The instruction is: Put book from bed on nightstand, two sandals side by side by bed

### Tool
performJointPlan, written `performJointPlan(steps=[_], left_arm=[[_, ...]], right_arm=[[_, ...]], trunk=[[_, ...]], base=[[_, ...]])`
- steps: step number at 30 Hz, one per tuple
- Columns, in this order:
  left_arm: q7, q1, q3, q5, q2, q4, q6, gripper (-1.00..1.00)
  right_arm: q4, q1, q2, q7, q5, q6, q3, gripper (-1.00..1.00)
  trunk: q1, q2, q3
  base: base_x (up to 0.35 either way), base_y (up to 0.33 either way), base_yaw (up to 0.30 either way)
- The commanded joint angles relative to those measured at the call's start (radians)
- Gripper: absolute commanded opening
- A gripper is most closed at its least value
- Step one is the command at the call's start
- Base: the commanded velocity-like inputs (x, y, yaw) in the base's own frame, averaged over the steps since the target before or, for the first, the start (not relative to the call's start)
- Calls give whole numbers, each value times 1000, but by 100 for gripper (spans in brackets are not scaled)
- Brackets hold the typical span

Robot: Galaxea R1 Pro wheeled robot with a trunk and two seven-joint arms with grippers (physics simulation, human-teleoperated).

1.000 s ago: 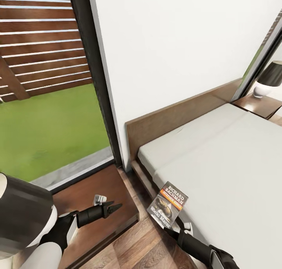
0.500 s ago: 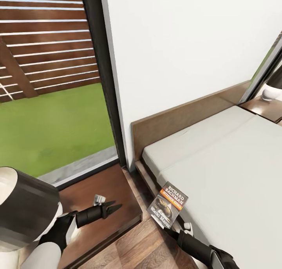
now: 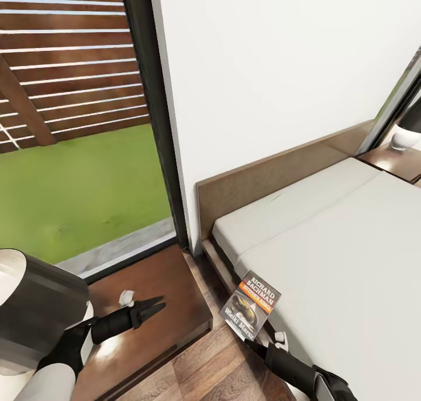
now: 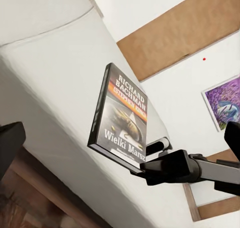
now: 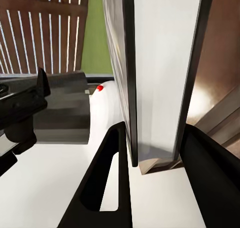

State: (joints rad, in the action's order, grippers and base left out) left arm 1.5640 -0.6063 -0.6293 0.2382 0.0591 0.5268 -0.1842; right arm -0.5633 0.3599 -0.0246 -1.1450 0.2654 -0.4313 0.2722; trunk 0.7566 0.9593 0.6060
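Beside the bed (image 3: 327, 243) and window (image 3: 76, 155), the right gripper (image 3: 252, 344) grasps the book (image 3: 250, 304) upright; the left gripper (image 3: 153, 305) hovers with jaws parted over the nightstand (image 3: 169, 296).

From the head we look steeply down at the bed's (image 3: 327, 255) headboard corner, the window to our left. Our left wrist camera faces across to the book (image 4: 120, 119) from close by. Our right wrist camera sits right beside that book (image 5: 150, 73), peering along its edge. All three views share it.
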Motion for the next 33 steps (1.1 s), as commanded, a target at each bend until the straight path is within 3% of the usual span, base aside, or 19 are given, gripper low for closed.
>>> performJointPlan(steps=[1,8,15,21,33], left_arm=[[7,-1,-7,10,-1,1,-11,100],[7,-1,-8,10,-1,0,-11,100],[7,-1,-9,10,-1,0,-14,100],[7,-1,-8,12,-1,1,-64,100],[7,-1,-7,12,-1,1,-70,100]], right_arm=[[0,1,0,-2,5,-9,1,-100],[0,0,1,-2,5,-9,1,-100],[0,0,1,-2,5,-9,1,-100],[0,1,1,-2,5,-9,1,-100],[0,0,0,-2,5,-9,1,-100]], trunk=[[0,1,1],[0,1,1],[0,1,1],[0,1,1],[0,1,1]], base=[[0,0,0],[-19,0,0],[-218,0,0],[-24,0,11],[-1,0,246]])
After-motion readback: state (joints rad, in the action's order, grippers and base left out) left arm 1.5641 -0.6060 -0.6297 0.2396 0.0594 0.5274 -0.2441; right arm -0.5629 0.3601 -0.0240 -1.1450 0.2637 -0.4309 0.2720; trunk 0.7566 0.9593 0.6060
